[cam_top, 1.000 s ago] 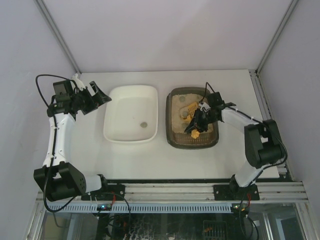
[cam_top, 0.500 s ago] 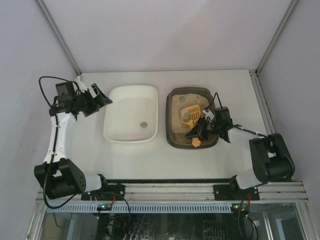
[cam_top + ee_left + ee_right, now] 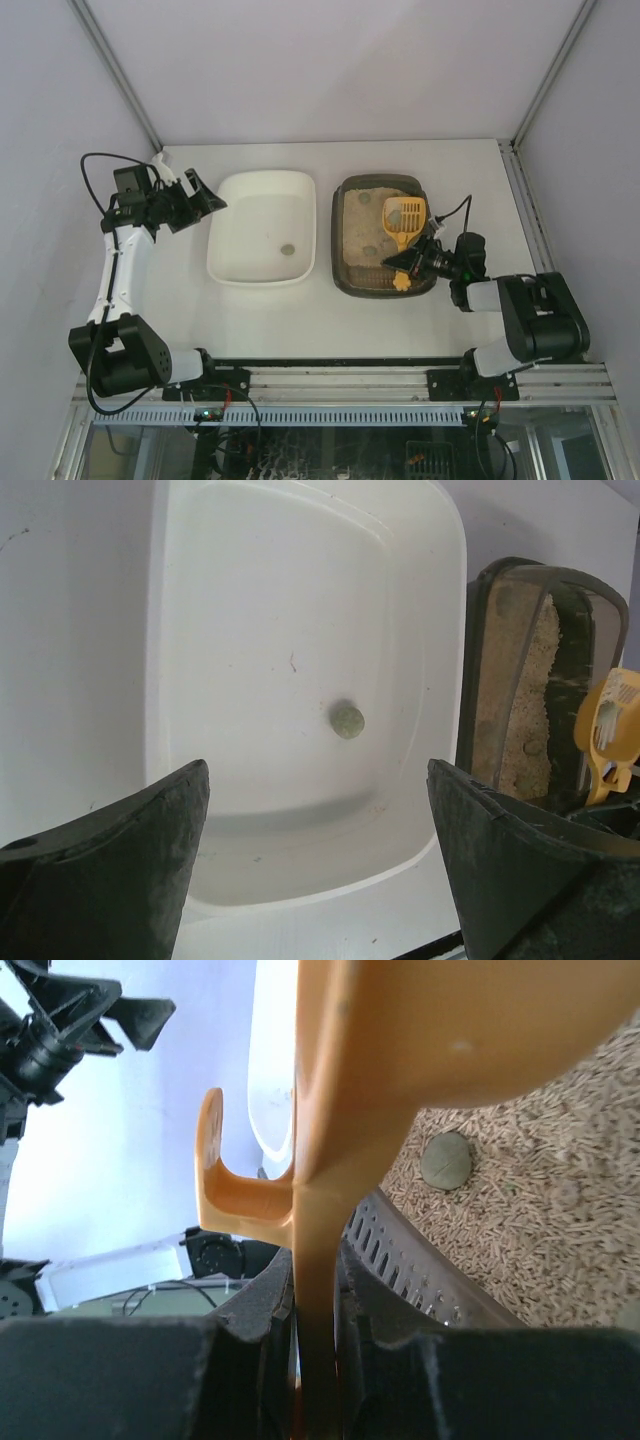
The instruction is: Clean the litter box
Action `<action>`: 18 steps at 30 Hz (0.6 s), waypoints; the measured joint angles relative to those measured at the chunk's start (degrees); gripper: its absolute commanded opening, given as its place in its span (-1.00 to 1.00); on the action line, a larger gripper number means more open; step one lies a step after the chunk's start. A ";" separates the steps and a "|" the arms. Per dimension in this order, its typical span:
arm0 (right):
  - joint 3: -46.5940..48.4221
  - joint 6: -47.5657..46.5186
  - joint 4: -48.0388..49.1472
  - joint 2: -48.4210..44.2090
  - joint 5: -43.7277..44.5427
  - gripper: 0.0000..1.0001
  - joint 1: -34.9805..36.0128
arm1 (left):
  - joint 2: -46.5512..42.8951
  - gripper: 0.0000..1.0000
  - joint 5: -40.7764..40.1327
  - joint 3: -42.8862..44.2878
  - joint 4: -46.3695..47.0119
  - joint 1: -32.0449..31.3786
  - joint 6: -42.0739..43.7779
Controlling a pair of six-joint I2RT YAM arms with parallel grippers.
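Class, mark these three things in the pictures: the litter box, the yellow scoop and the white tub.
litter box (image 3: 337,240): top external view, on its left rim.
yellow scoop (image 3: 403,216): top external view, on its slotted head.
white tub (image 3: 270,620): left wrist view, on its bare floor.

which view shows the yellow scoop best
Top external: the whole yellow scoop shows, head over the litter box, handle in the right gripper. Right wrist shows only its handle, blurred and close. Left wrist catches just a sliver at the edge.
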 measured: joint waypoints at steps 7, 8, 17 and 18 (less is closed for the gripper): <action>-2.71 11.47 20.96 11.19 -3.96 -1.00 1.57 | 0.00 0.85 0.39 -0.04 0.35 0.00 0.55; -2.29 12.92 23.12 12.63 -4.24 -1.00 2.01 | 0.00 0.85 0.39 -0.04 0.35 0.00 0.59; -0.74 18.56 31.98 15.67 -5.44 -1.00 2.40 | 0.02 0.86 0.85 -0.09 0.63 0.00 1.46; -0.94 18.91 32.94 15.69 -6.03 -1.00 2.08 | 0.02 0.86 1.05 -0.13 0.66 0.00 1.53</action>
